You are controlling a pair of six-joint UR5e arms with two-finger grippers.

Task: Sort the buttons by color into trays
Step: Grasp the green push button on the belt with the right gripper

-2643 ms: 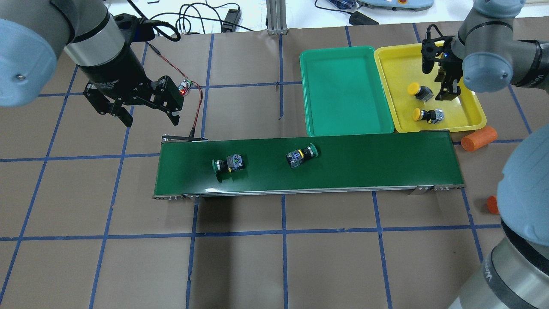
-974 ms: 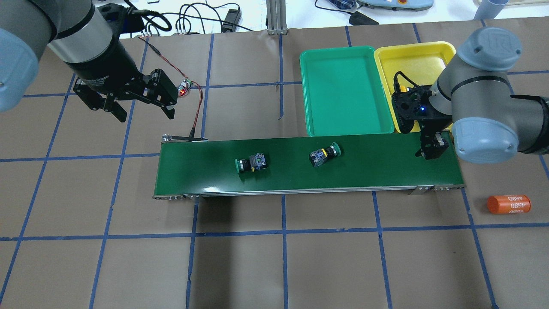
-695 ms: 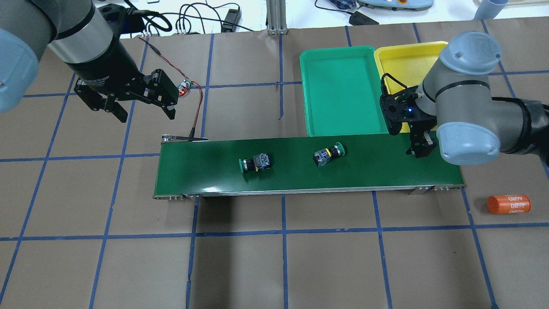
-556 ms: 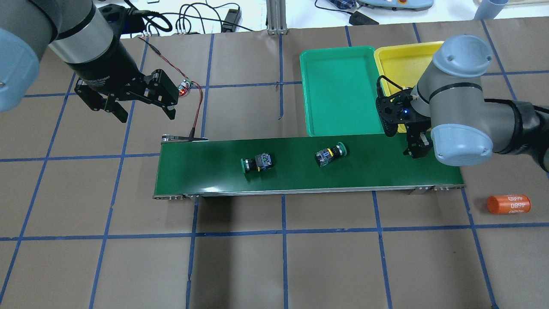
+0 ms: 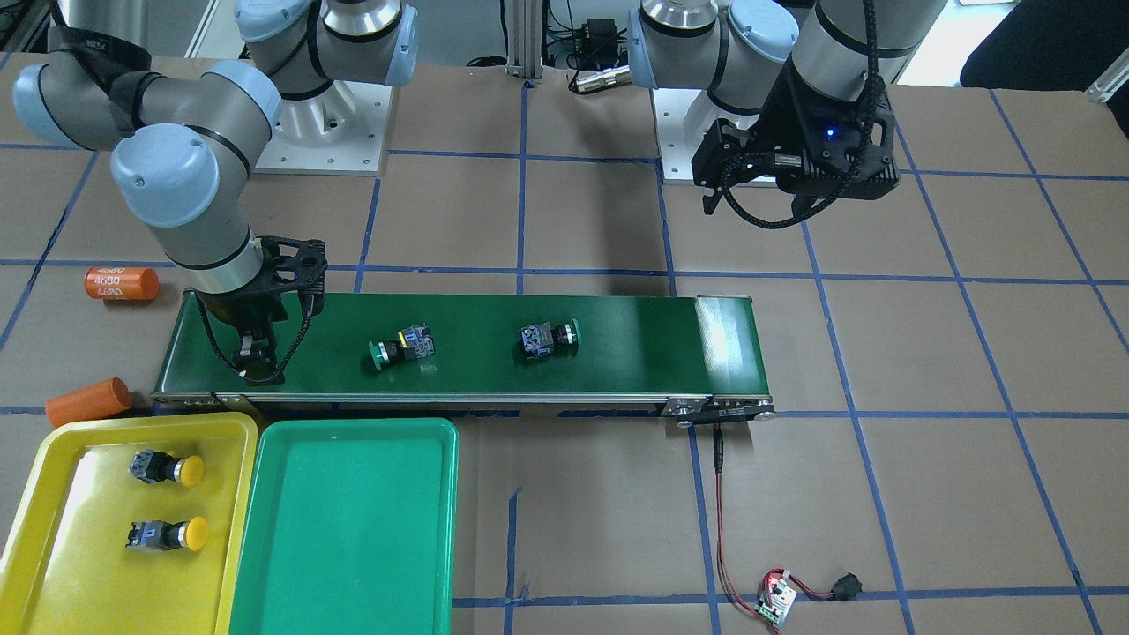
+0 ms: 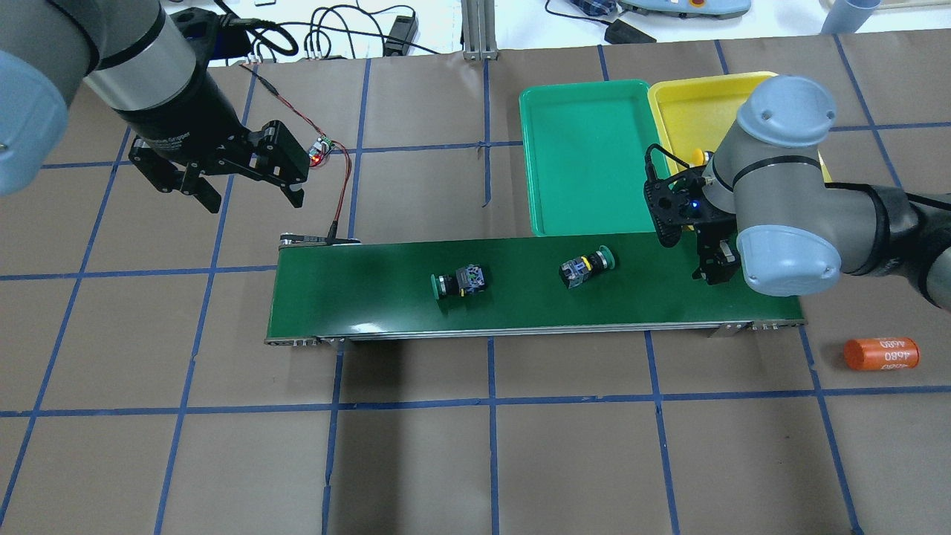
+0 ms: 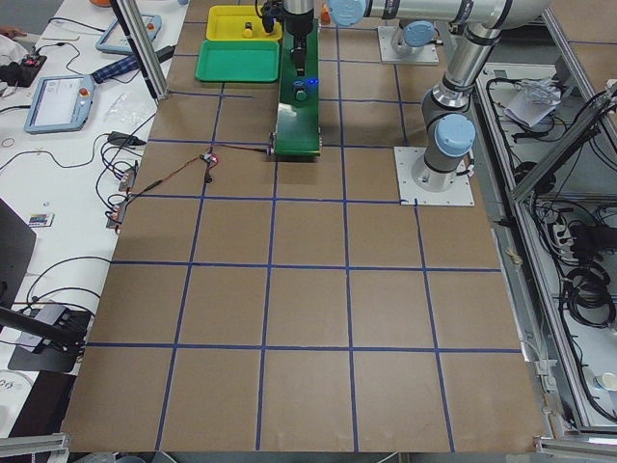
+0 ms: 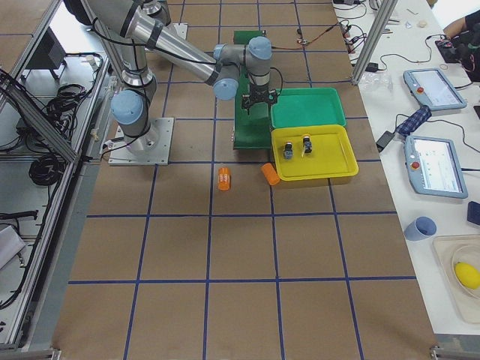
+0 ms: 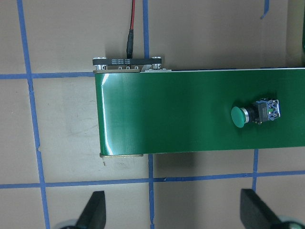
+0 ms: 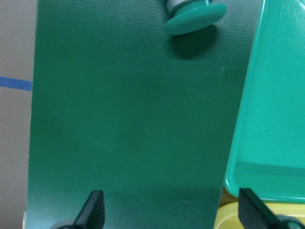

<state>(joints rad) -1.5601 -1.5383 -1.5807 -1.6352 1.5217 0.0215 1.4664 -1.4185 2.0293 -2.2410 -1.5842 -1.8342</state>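
Observation:
Two green-capped buttons lie on their sides on the dark green belt: one at mid-belt, one further right. The mid-belt one shows in the left wrist view; the other's cap shows in the right wrist view. Two yellow-capped buttons lie in the yellow tray. The green tray holds nothing. My right gripper is open and empty, low over the belt's right end, right of the nearer green button. My left gripper is open and empty, above the table behind the belt's left end.
An orange cylinder marked 4680 lies on the table off the belt's right end, and a plain orange one lies beside the yellow tray. A red wire with a small circuit board runs to the belt's left end.
My right gripper has left the yellow tray and moved across to over the belt's right end, then edged left. Both green buttons have travelled right along the belt. The left gripper has barely moved.

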